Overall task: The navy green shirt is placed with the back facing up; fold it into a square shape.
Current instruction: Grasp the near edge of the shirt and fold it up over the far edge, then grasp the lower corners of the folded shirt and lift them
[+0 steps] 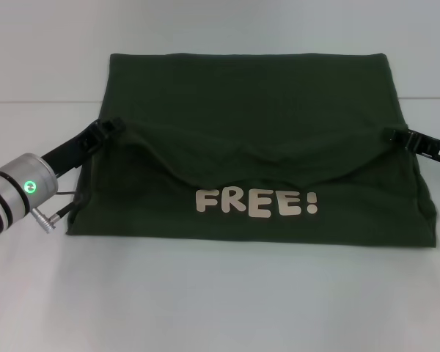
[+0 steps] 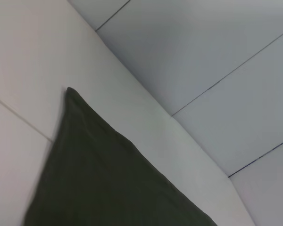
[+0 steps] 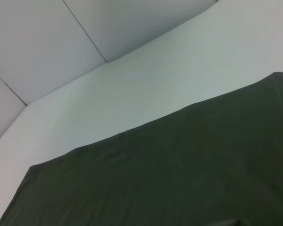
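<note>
The navy green shirt (image 1: 249, 103) lies spread across the white table, cream letters "FREE!" (image 1: 257, 202) showing on its near layer. A flap of it hangs between my two grippers, its edge sagging in the middle just above the letters. My left gripper (image 1: 111, 129) is shut on the flap's left corner. At the flap's right corner my right gripper (image 1: 393, 135) is opening. The left wrist view shows a pointed corner of the shirt (image 2: 99, 179) and the right wrist view a broad stretch of the shirt (image 3: 179, 169); neither shows fingers.
The white table (image 1: 220, 301) reaches well beyond the shirt toward me and to both sides. A pale wall (image 1: 51, 44) rises behind the table's far edge. My left arm's silver wrist (image 1: 15, 192) with a green light sits low at the left.
</note>
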